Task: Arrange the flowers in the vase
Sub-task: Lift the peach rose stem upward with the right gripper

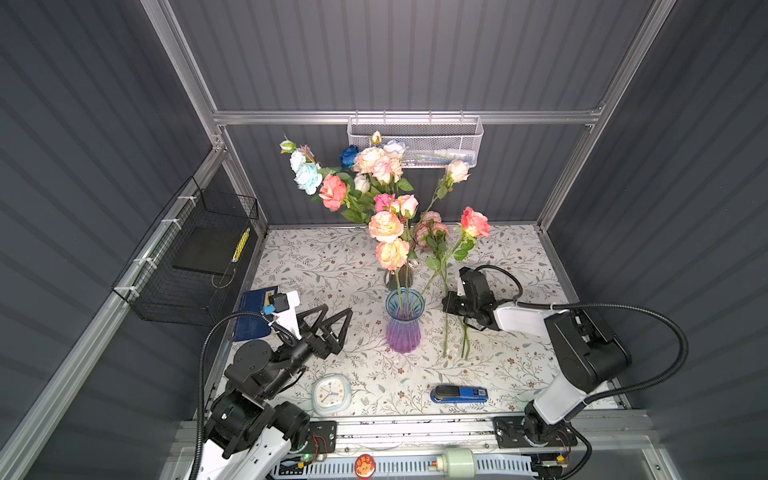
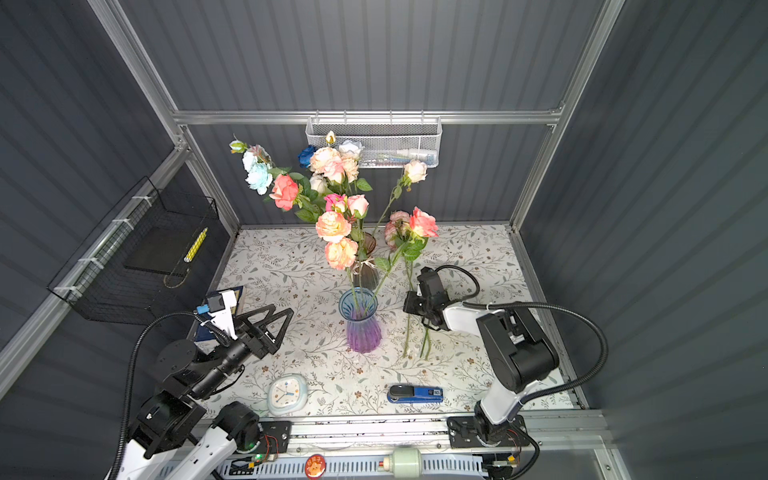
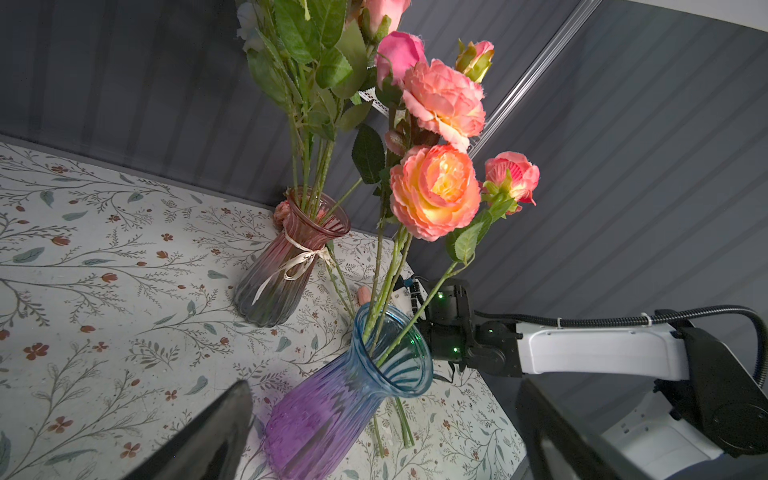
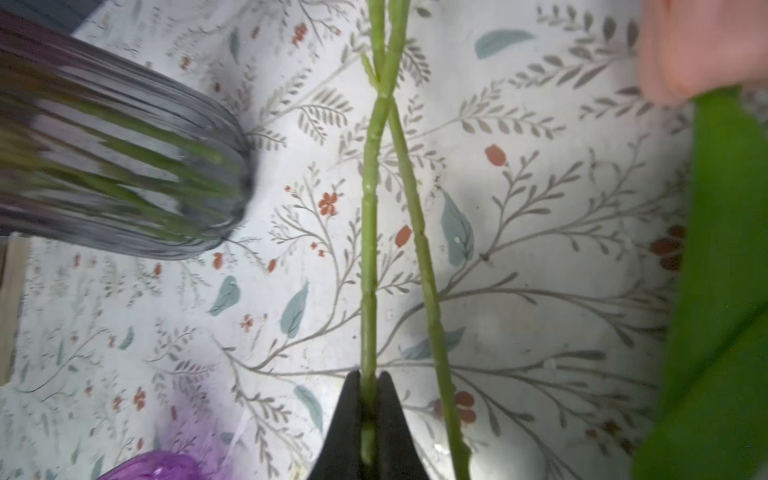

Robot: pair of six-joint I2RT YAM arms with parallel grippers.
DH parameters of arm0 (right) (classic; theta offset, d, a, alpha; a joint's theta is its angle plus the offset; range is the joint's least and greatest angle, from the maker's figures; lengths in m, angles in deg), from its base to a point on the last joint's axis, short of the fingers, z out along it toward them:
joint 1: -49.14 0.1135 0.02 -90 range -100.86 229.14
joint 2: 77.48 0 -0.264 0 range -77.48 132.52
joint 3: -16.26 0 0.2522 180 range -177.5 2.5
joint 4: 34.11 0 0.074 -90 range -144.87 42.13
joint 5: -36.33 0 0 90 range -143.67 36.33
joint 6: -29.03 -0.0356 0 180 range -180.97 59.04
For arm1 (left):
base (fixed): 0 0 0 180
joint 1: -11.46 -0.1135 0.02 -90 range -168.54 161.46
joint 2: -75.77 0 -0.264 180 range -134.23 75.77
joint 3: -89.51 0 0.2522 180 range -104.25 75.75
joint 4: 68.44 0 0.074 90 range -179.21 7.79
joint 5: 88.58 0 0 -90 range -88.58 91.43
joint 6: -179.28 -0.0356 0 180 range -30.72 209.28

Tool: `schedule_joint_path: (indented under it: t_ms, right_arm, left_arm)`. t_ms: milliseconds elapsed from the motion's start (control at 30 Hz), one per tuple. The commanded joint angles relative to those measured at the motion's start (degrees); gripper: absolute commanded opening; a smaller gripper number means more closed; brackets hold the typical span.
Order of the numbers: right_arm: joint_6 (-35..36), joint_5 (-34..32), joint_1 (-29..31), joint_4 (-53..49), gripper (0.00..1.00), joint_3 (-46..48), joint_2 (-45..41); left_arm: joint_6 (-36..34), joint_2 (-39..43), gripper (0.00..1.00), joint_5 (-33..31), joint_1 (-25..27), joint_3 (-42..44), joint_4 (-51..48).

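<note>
A ribbed vase (image 1: 402, 322) (image 2: 360, 322) (image 3: 332, 419), blue at the rim and purple below, stands mid-table with a few peach and pink flowers (image 1: 391, 253) (image 3: 434, 191) in it. Behind it a dark pink vase (image 3: 286, 266) (image 4: 124, 166) holds a large mixed bunch (image 1: 332, 191). My right gripper (image 1: 449, 305) (image 2: 410, 305) (image 4: 369, 380) is shut on one green flower stem (image 4: 368, 249) lying on the table just right of the vase. A second stem (image 4: 419, 249) runs beside it, outside the jaws. Their lower ends (image 1: 446, 351) point toward the front of the table. My left gripper (image 1: 338, 311) (image 2: 282, 309) stands open and empty, left of the vase.
A pale clock (image 1: 331, 392) and a blue stapler (image 1: 459, 394) lie near the front edge. A blue booklet (image 1: 253, 316) sits at the left. A white mesh basket (image 1: 415, 141) hangs on the back wall and a black wire basket (image 1: 187, 257) on the left wall.
</note>
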Motion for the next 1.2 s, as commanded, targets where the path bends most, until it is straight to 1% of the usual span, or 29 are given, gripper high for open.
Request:
schedule_joint_path:
  t_ms: [0,67,200,300,400,500,567,600,633,733,833,933,1067,1167]
  right_arm:
    - [0.9,4.1,-0.7,9.3,0.0,2.9,-5.5]
    - [0.1,4.2,-0.9,10.9,0.0,4.6,-8.6]
    - [-1.3,3.1,-1.4,10.2,0.0,7.7,-15.6]
    - [-1.3,0.0,-1.6,8.3,0.0,10.1,-21.7]
    - [-1.1,-4.1,-1.7,3.4,0.0,10.4,-26.9]
    - [-3.4,1.2,-3.6,3.4,0.0,11.3,-30.0]
    - [-2.9,3.8,-3.7,2.8,0.0,11.3,-30.9]
    - [-2.3,6.8,-4.0,3.2,0.0,11.3,-30.8]
    - [-2.2,7.7,-4.1,3.3,0.0,11.6,-30.8]
    - [-1.7,4.6,-4.2,0.8,0.0,12.1,-30.8]
    - [-2.1,1.5,-4.3,0.4,0.0,13.5,-34.4]
    - [-2.3,-3.0,-4.3,-3.1,0.0,13.2,-38.2]
    - [-3.1,-10.7,-4.2,-8.1,0.0,13.2,-46.0]
    - [-2.7,-12.6,-4.2,-8.8,0.0,13.9,-54.1]
  left_arm:
    - [-0.9,0.7,1.0,-0.6,-0.2,-1.3,-0.8]
    - [-0.9,0.9,1.0,-0.7,-0.2,-1.4,-0.9]
    - [-0.9,0.8,1.0,-0.8,-0.2,-1.7,-1.0]
    - [-1.0,0.6,1.0,-0.8,-0.2,-2.1,-1.0]
    - [-1.0,0.3,1.0,-0.7,-0.2,-2.4,-0.7]
    - [-0.8,0.0,1.0,-0.6,-0.3,-2.7,-0.8]
    - [-0.6,0.0,1.0,-0.6,-0.2,-2.8,-0.8]
    - [-0.5,0.1,1.0,-0.6,-0.2,-2.8,-0.7]
    - [-0.4,0.3,1.0,-0.6,-0.2,-2.8,-0.7]
    - [-0.2,0.6,1.0,-0.7,-0.2,-2.6,-0.9]
    - [-0.2,0.6,1.0,-0.6,-0.2,-2.9,-1.1]
    - [-0.3,0.0,1.0,-0.5,-0.2,-3.7,-1.3]
    - [-0.5,-0.6,1.0,0.0,-0.3,-4.8,-1.3]
    - [-0.6,-0.8,1.0,0.3,-0.2,-5.3,-1.1]
